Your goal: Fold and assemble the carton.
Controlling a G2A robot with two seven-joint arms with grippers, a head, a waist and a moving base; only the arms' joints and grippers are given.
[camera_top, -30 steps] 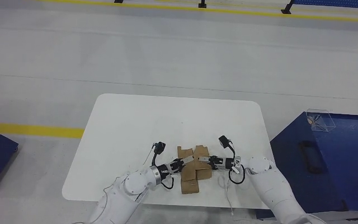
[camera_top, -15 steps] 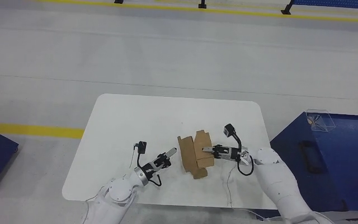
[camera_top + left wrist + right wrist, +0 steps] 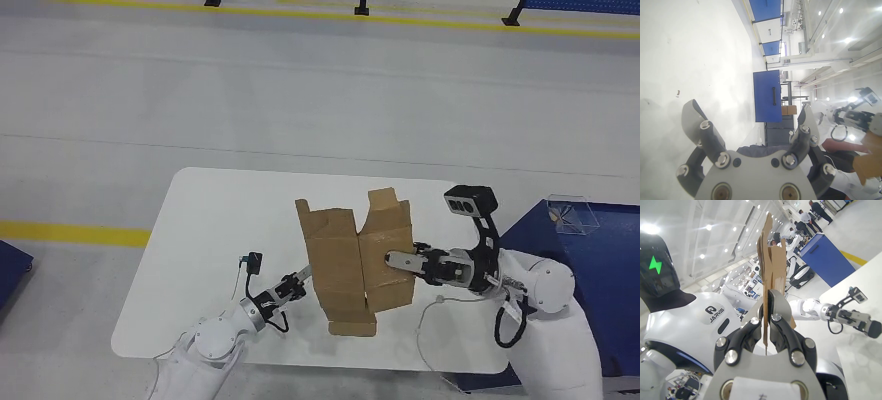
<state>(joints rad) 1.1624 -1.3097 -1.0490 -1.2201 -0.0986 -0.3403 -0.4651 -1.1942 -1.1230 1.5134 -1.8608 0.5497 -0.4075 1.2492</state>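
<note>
One carton (image 3: 355, 265): brown corrugated cardboard, a flat sheet of creased panels, not yet formed into a box.
Flaps counted, top view: two at the upper end with a notch between them, one small one at the lower end.
Carton edges: rough and layered where seen edge-on in the right wrist view (image 3: 772, 262).
Carton position: held roughly flat, broad face up, high above the near half of the table (image 3: 230, 220).
Two grippers: each has a pair of grey metal fingers on black links with round silver screws.
State of right gripper (image 3: 390, 259): fingers closed tight on the thin sheet from both sides (image 3: 768, 294), gripping the carton at its right panel, about midway along.
State of left gripper (image 3: 303, 277): fingers spread wide with nothing between them (image 3: 749, 108). It sits low over the table, near the carton's left side and apart from it.
Left fingers: curved, smooth, pale grey, with tapered tips.
One table: a white, matt rectangle with rounded corners, carrying a few dark specks (image 3: 687, 56).
One cabinet (image 3: 580, 260): blue and flat-sided with a black handle, just beside the table's right end.
One clear tray (image 3: 572, 213): transparent plastic, on top of the cabinet.
</note>
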